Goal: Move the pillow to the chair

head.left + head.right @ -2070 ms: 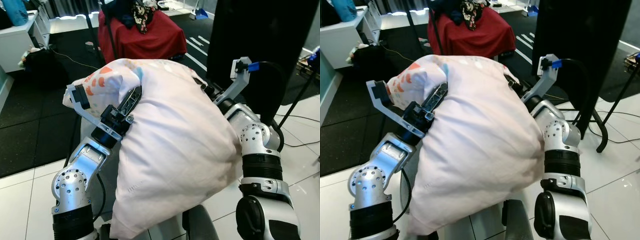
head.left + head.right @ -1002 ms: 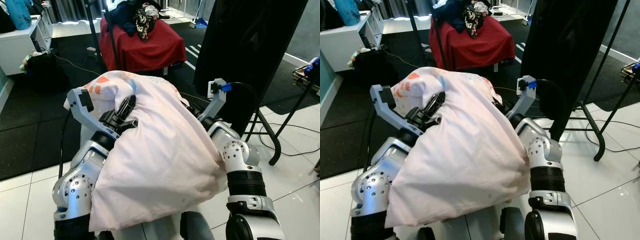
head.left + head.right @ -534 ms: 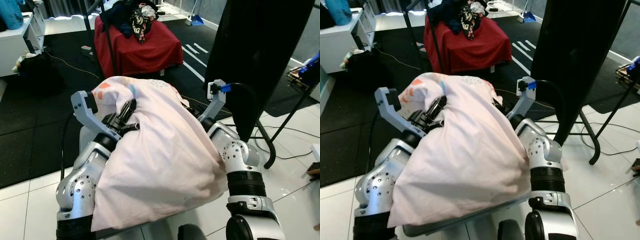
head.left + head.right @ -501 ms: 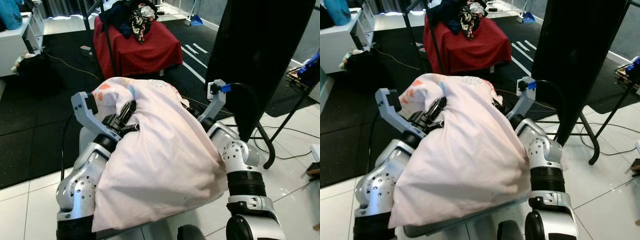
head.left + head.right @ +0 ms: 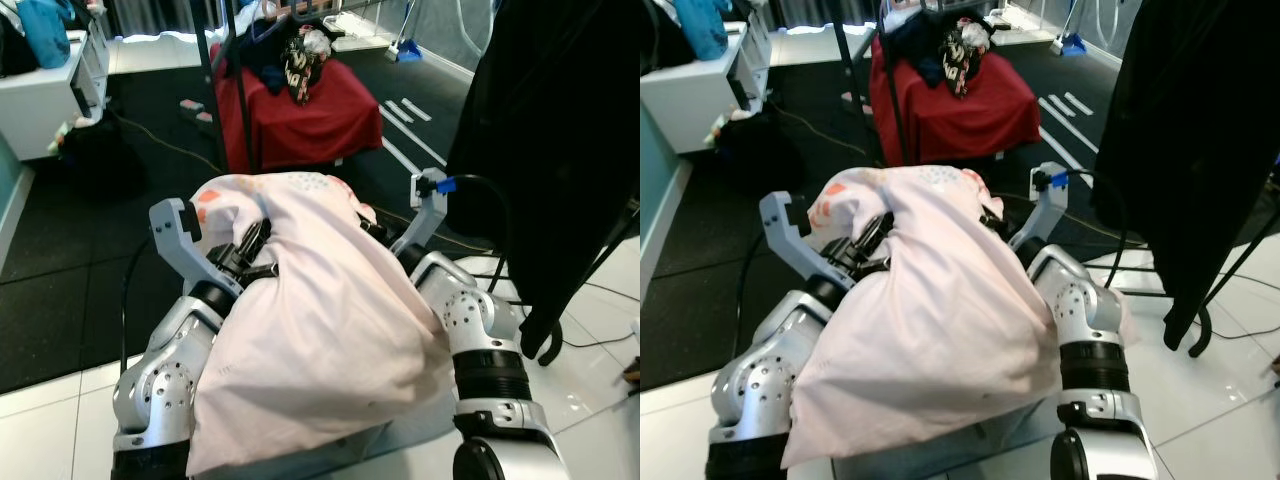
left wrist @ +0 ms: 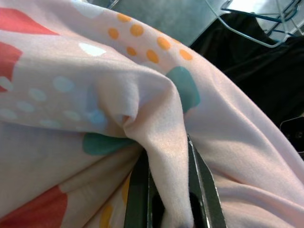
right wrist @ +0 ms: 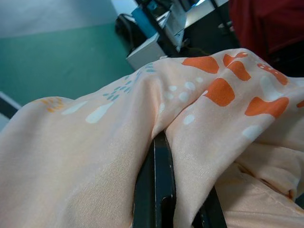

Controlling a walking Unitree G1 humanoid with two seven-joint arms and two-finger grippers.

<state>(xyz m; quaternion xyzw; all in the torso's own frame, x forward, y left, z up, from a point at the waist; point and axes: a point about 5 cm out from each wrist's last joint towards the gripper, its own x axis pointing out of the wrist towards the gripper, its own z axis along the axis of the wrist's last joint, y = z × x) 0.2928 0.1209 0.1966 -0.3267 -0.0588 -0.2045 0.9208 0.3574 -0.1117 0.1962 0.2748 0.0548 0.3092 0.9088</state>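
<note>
Even indoor light, sharp head views; wrist views soft, close-up blur.

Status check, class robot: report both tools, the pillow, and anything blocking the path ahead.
Left tool and right tool both pinching pillow fabric, carried at chest. Red-draped chair ahead, clothes piled on it. Black stand pole in front.

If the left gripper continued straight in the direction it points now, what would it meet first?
Only the pillow: the left gripper is shut on a fold of its fabric, so it would probably just push deeper into the cloth.
</note>
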